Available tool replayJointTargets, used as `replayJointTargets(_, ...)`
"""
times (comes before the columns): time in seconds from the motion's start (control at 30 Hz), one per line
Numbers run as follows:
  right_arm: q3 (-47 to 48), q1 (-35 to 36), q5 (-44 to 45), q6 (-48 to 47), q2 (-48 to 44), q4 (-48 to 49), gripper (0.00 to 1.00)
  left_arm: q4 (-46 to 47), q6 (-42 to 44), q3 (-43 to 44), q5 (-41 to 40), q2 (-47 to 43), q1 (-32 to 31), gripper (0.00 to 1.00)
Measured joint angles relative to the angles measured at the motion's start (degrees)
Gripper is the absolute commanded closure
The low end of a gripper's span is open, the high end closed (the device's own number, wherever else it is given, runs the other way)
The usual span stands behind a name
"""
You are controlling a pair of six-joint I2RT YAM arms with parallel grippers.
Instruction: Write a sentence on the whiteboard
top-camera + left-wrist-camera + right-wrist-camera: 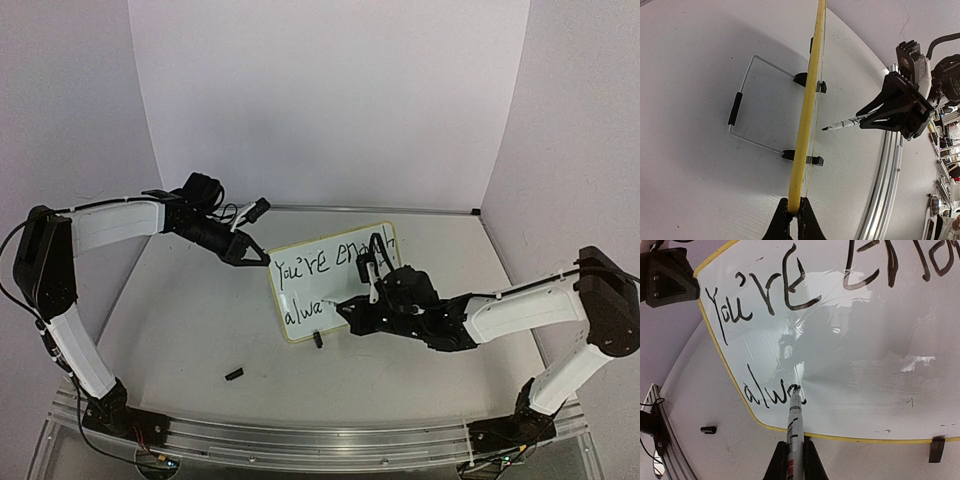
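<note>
Left gripper (794, 204): pinches the whiteboard (808, 112) rim at its left corner.
Right gripper (794, 449): holds the marker (795, 420); tip touches whiteboard.
Sentence (795, 290): second line reads "alwa".

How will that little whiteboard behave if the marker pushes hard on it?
Probably stiff: the whiteboard looks thin but straight edge-on. Likely light and tippy, standing on a thin wire stand and small clips; the left fingers pinching its rim suggest it needs steadying.

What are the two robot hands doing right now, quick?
Left gripper: closed, pinching the whiteboard by its yellow edge.
Right gripper: closed, holding the marker.
</note>
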Motion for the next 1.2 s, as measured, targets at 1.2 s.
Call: replayJointTargets(1.2,-3.37,0.07,2.52,1.46,1.85,0.68,1.0,0.0,-0.09,0.0,0.01,0.0,-0.07,1.0)
